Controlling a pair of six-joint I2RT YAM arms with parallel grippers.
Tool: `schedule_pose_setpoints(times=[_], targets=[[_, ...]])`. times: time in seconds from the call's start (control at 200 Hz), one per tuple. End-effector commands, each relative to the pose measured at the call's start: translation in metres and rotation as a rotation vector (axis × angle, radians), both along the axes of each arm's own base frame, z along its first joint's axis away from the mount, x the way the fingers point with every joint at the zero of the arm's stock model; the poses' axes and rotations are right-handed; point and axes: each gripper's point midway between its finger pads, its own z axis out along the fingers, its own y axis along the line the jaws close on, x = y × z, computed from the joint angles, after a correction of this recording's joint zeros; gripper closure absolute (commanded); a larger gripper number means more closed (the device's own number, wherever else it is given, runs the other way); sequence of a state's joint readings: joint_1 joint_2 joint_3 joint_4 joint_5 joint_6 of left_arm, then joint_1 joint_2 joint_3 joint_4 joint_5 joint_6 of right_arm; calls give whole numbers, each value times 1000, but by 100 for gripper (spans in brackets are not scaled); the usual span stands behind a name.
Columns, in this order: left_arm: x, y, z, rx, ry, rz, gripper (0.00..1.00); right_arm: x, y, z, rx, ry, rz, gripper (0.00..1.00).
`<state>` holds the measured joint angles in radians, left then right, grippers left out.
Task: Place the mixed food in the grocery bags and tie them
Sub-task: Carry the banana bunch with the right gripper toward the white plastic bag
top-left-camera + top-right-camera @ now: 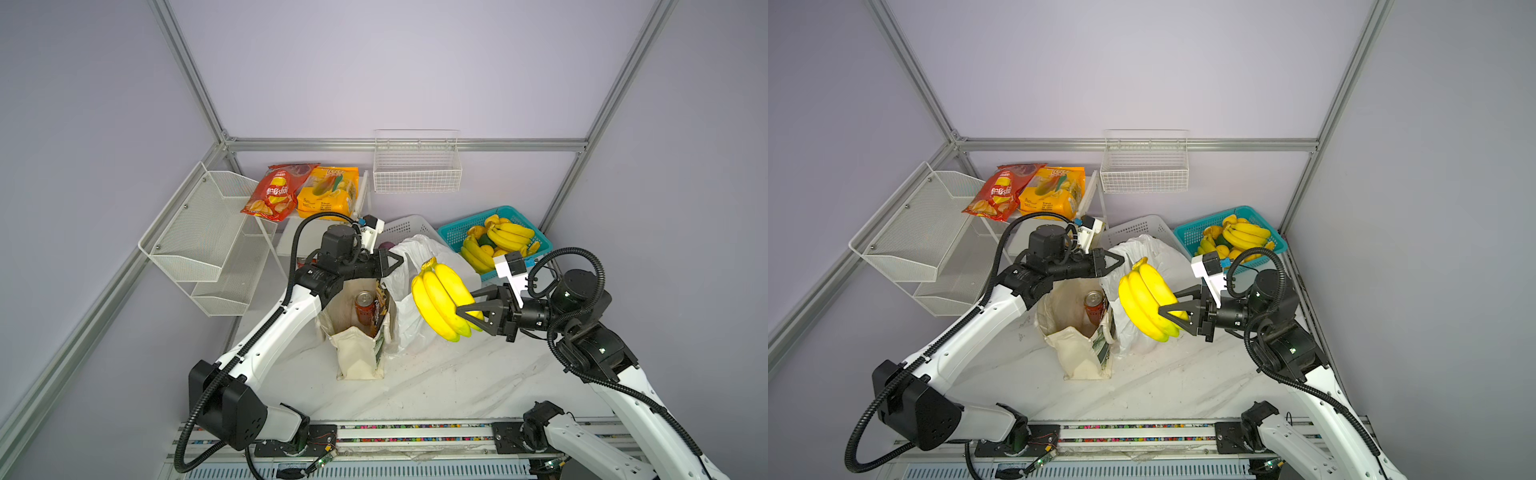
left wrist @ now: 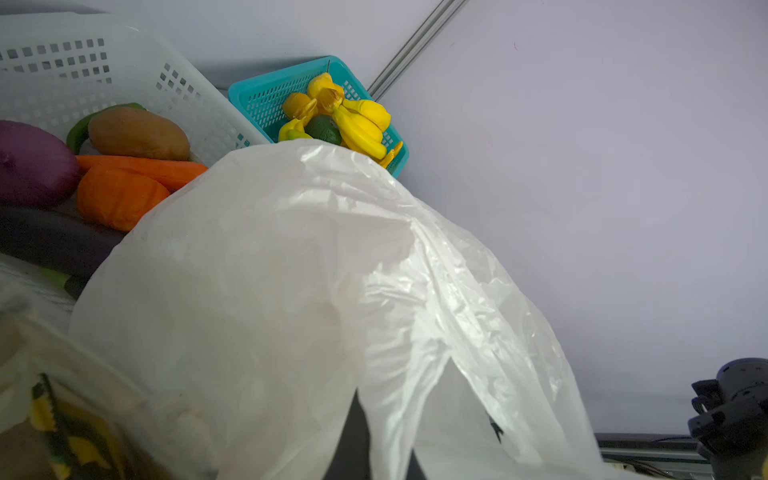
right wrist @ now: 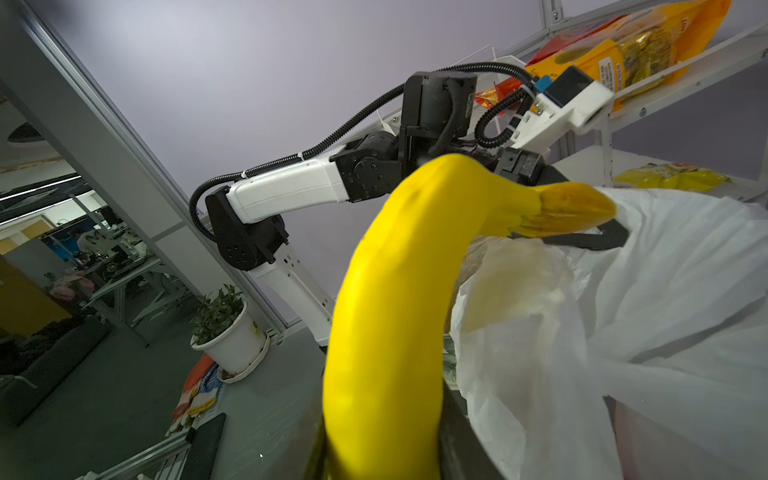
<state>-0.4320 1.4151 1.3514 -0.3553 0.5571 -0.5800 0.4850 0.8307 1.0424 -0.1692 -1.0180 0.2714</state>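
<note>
Cream canvas tote (image 1: 357,353) stands open, reddish-brown drink can (image 1: 364,305) upright inside against black snack packet with yellow zigzags (image 1: 380,306); thin white plastic carrier bag (image 1: 419,249) touches the tote. Left gripper (image 1: 397,262) closed at that bag's top edge; right gripper (image 1: 465,302) clamps yellow banana bunch (image 1: 438,299) over it; teal plastic basket (image 1: 451,232) behind holds more bananas (image 1: 509,235).

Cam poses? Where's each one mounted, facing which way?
Both top views: overhead near arm bases, facing down; both arms show.
Left wrist: behind left end effector, faces thin white plastic carrier bag; right arm at edge.
Right wrist: behind right end effector, faces held yellow banana bunch, left arm beyond.
Shared: every view shows the bag.
</note>
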Motion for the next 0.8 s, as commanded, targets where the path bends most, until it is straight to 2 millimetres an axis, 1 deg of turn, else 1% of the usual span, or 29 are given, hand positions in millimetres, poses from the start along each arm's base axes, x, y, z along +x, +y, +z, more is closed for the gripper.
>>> schedule_pose_setpoints(times=[0.0, 0.075, 0.175, 0.27, 0.4, 0.535, 0.635, 0.795], targets=[[2, -9, 41, -23, -108, -60, 100, -12, 8, -2, 4, -11, 85, 78], [3, -12, 40, -25, -104, -75, 100, -14, 14, -7, -5, 5, 108, 78], [4, -15, 40, -24, -107, -91, 100, -13, 24, -22, -28, 55, 149, 78], [6, -16, 40, -17, -118, -97, 100, -18, 31, -33, -38, 101, 196, 79], [9, -16, 43, -4, -154, -96, 100, -23, 29, -45, -44, 188, 212, 79], [10, -15, 46, 8, -204, -104, 100, -26, 25, -69, -73, 322, 187, 81], [8, -15, 45, 20, -243, -114, 100, -31, 22, -80, -67, 400, 180, 81], [-4, -19, 43, 48, -338, -169, 100, -31, 20, -82, -50, 459, 160, 82]])
